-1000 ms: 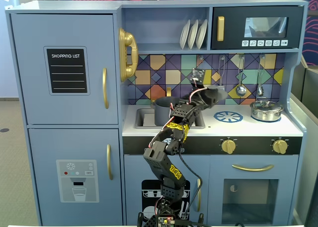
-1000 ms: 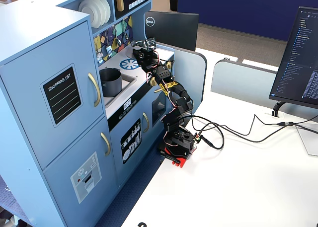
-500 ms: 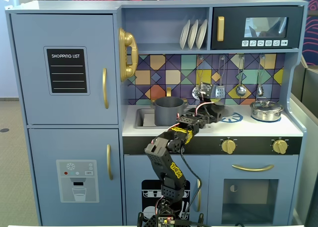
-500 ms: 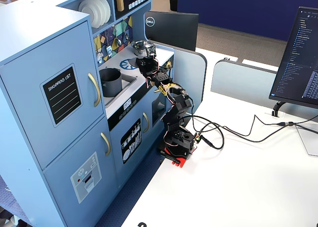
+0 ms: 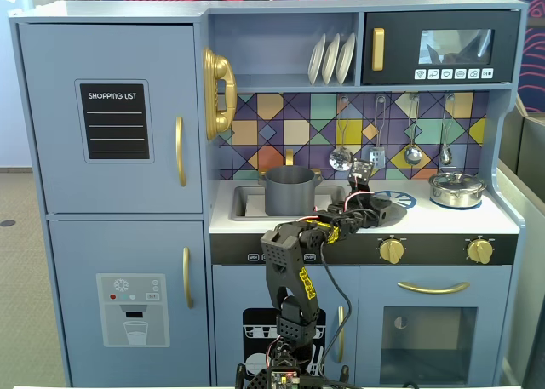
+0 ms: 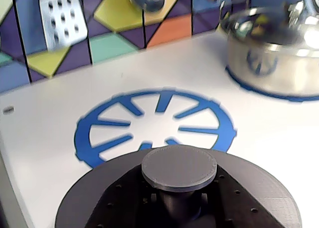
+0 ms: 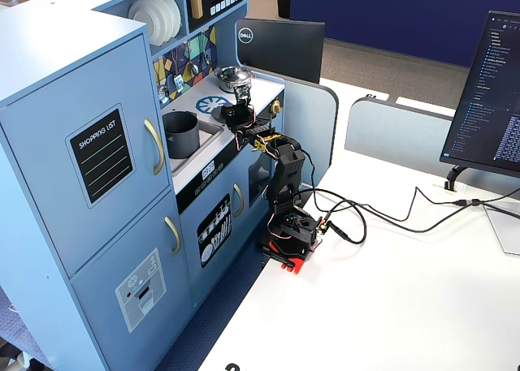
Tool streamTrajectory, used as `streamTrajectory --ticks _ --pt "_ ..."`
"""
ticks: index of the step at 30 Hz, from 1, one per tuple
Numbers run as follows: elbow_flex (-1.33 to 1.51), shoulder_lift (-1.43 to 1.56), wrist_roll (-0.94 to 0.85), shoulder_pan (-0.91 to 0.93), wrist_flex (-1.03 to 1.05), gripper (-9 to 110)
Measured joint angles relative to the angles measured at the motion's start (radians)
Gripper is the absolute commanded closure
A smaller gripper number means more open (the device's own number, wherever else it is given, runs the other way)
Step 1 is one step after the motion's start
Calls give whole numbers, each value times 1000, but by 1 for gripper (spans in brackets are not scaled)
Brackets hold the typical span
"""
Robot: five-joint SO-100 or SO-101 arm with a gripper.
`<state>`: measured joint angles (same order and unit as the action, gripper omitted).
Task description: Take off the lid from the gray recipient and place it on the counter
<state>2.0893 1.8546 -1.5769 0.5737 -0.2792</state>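
Your claw [image 5: 380,208] grips the lid [image 6: 179,188] flat, knob up, low over the surface [image 5: 426,219], at the blue burner ring's [image 6: 154,120] near edge. The gray recipient [image 5: 289,190] stands uncovered in the sink; a silver pot [image 5: 456,189] sits well apart.

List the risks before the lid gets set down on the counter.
1. The lid hangs near the counter's front edge; released here it may tip off.
2. The shiny silver pot stands close beyond the blue burner ring; pushing further could bump it.
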Motion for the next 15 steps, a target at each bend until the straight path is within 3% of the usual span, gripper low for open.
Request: streamTrajectory --ticks 8,15 --pt "0 -60 -11 -2 -48 101" --pt "-2 -64 -34 -2 -49 86"
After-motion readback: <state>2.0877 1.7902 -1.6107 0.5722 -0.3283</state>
